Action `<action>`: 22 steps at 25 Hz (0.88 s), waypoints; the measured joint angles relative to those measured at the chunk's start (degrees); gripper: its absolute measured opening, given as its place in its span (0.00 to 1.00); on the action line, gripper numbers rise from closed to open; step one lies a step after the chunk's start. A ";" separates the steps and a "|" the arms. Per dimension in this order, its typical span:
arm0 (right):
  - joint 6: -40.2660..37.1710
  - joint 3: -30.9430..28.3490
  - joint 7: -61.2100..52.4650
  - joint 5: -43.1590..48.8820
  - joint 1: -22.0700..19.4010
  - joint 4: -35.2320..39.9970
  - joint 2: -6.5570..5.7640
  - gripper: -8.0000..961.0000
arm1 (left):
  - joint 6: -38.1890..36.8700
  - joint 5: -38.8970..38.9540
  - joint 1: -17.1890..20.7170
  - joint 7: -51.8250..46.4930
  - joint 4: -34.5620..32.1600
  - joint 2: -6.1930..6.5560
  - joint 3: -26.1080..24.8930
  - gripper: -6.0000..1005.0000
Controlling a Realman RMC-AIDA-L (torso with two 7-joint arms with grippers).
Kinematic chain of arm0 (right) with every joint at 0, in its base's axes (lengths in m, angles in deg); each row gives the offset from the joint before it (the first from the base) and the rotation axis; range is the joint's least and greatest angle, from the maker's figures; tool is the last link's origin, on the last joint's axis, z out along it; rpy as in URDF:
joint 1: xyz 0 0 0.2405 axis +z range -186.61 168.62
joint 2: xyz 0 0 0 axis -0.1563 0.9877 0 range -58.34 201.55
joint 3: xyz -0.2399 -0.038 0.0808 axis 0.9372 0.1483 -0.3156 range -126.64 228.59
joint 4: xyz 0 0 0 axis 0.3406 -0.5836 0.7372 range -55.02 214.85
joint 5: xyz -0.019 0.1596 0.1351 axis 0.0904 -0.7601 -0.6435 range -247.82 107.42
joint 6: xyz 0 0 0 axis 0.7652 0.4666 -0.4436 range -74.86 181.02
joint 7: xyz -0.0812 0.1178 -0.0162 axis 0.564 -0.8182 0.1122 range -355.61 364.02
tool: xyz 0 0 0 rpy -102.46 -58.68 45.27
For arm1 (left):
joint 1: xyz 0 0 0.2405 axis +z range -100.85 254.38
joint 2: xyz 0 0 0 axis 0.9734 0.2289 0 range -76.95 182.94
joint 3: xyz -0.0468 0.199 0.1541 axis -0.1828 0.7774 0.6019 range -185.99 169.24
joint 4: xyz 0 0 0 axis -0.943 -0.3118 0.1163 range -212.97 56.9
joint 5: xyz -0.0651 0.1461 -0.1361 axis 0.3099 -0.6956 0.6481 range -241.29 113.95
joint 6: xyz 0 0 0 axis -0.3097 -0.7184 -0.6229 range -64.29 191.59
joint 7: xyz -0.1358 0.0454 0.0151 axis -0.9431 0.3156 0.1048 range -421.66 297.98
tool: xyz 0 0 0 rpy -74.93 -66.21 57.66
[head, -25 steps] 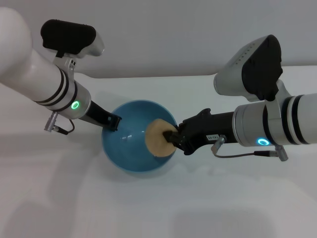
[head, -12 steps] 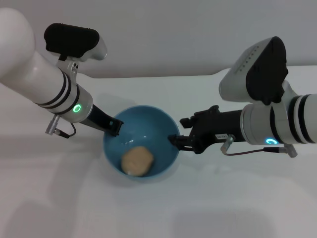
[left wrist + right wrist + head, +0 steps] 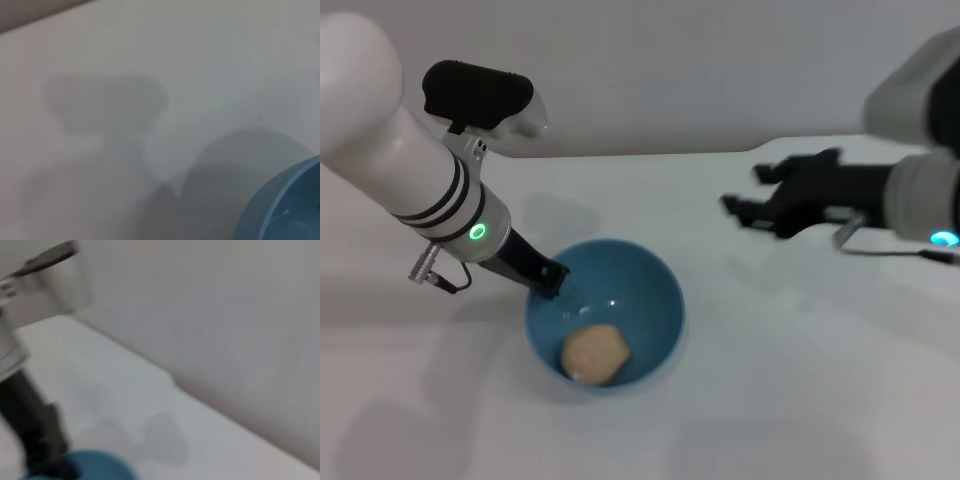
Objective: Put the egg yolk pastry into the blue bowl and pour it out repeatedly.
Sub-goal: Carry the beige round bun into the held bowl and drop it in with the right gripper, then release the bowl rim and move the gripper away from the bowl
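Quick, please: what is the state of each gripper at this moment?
Left gripper: shut on the blue bowl rim.
Right gripper: open, holding nothing, away from the bowl.

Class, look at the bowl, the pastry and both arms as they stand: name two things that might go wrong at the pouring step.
1. The left gripper grips the blue bowl at one rim point only; on tipping, it might slip or twist.
2. The egg yolk pastry lies loose inside; poured out, it may roll across the table, away from the right gripper.

Support: white table (image 3: 780, 400) | on it: blue bowl (image 3: 660, 290), near centre, slightly left | in bowl: egg yolk pastry (image 3: 595, 353), resting at the near side
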 joint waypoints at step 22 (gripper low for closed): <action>28.58 1.43 10.73 -0.53 -5.03 -13.72 0.03 0.52 | -4.28 3.61 -1.85 -0.06 0.39 -0.26 2.06 0.07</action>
